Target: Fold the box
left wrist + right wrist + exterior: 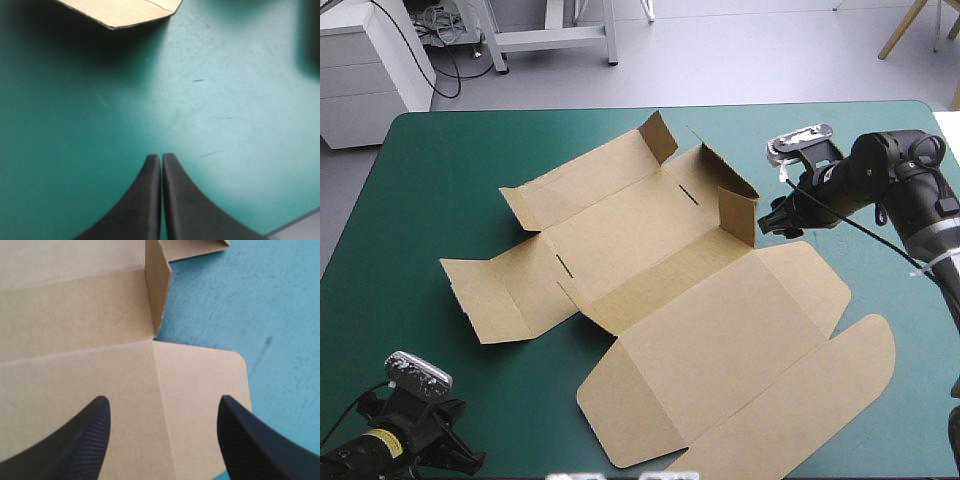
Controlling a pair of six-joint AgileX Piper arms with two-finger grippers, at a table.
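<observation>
The right gripper (164, 400) stands wide open, its two broad black fin-shaped fingers (80, 440) well apart and holding nothing. Under them lies a flat panel of the box (660, 290), a large cut sheet of brown board, with a round-cornered side tab (200, 390) below the gap. Just ahead of the fingers a short end flap (157, 290) stands upright at a crease. In the high view this gripper hangs close beside that flap, toward the right edge of the table (440, 180).

The left gripper (161, 156) is fully closed and empty, its black fingers pressed together into one point. It is over the teal-green cover (225, 100) near the table's near left corner, and one corner of the board lies ahead of it.

The box is spread across the table's middle, mostly flat, with several far flaps raised and its long lid panels reaching toward the near edge.
</observation>
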